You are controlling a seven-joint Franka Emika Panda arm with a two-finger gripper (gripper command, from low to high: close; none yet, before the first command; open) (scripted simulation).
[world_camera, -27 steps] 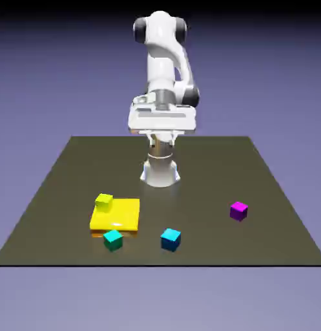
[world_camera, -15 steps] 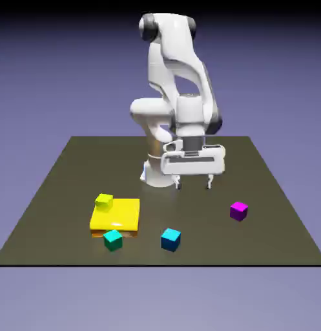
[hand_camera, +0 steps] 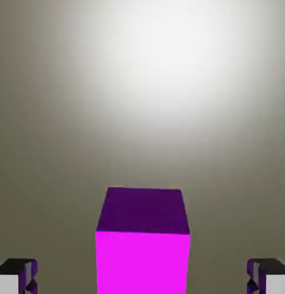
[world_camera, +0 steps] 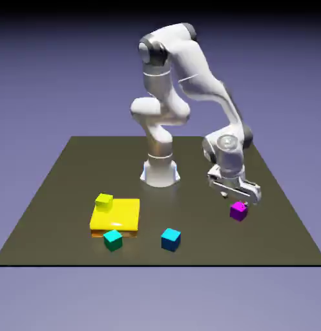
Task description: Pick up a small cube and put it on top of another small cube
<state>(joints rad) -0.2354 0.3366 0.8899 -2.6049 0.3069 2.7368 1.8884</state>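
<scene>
Hovering over the dark tabletop, the claw gapes wide, gripping nothing; blue-violet backdrop behind.

I'm looking across both views now, and I can't read any text at all: I find no label, no brand, no number and no sign, from the upper left of the frame down to the lower right, in the exterior view or in the hand view.
</scene>
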